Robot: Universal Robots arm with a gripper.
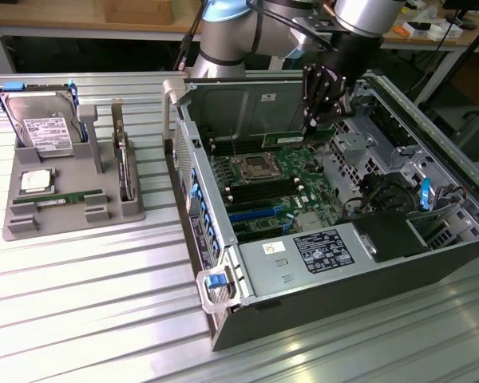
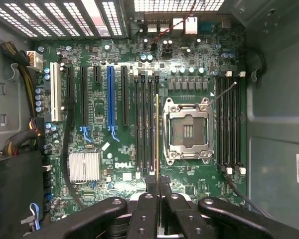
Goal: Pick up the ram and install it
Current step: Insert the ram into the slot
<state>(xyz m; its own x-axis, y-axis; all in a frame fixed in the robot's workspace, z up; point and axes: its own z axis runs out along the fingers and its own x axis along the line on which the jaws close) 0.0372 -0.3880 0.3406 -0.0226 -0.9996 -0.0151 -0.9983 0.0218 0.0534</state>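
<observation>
The ram (image 2: 156, 134) shows edge-on in the wrist view as a thin stick with a gold lower edge, and my gripper (image 2: 157, 185) is shut on it. It hangs above the black memory slots (image 2: 143, 124) of the green motherboard (image 2: 99, 114), just beside the empty CPU socket (image 2: 188, 130), lined up along the slots. In the exterior view my gripper (image 1: 313, 120) is inside the open computer case (image 1: 223, 319), near its far wall. The ram (image 1: 297, 137) is a green strip under the fingers there.
A grey tray (image 1: 20, 223) at the exterior view's left holds a hard drive (image 1: 44, 120), a square silver CPU (image 1: 36, 182) and an upright card (image 1: 124, 163). Inside the case are a power supply (image 1: 303, 255), cables (image 1: 383, 191) and a silver heatsink (image 2: 84, 167).
</observation>
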